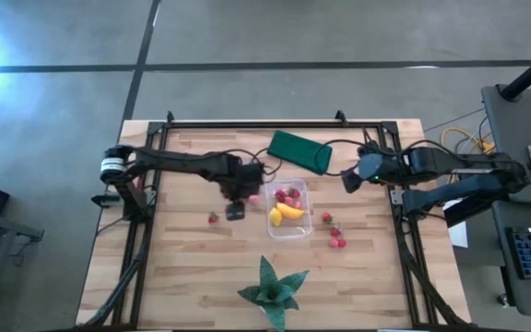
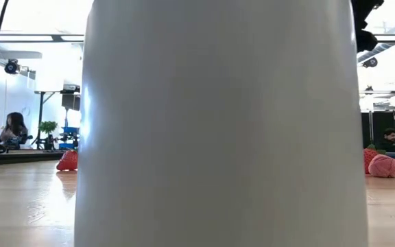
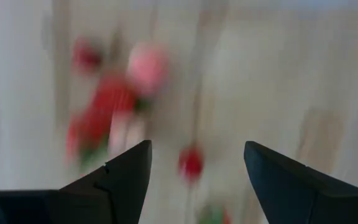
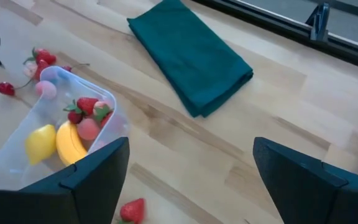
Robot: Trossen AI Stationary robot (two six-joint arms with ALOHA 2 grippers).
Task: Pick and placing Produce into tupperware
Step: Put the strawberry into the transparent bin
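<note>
On the left side of the wooden desk [image 1: 182, 267], a single red berry [image 1: 213, 218] lies alone on the boards. Just beside it toward the middle, the left claw [image 1: 238, 205] hangs low over the wood at the left edge of the tupperware [image 1: 289, 229]; in its wrist view the two dark fingers [image 3: 120, 180] stand apart with nothing between them, and blurred red and pink pieces show beyond.

The clear tub sits near the middle of the desk. Inside it lie a yellow-orange banana [image 4: 69, 144], a small yellow lemon-like piece [image 4: 40, 143] and several red and pink berries [image 4: 87, 106]. A few more berries [image 4: 39, 59] lie on the wood just outside the tub's far-left corner. Behind the tub lies a folded dark green cloth [image 1: 299, 151], and toward the front edge a green star-shaped leafy object [image 1: 273, 291].

To the right of the tub, four loose red and pink berries [image 1: 334, 232] rest on the desk. Farther right and toward the back, the right claw [image 1: 350, 179] hovers above the desk, its fingers [image 4: 92, 180] spread wide and empty.
</note>
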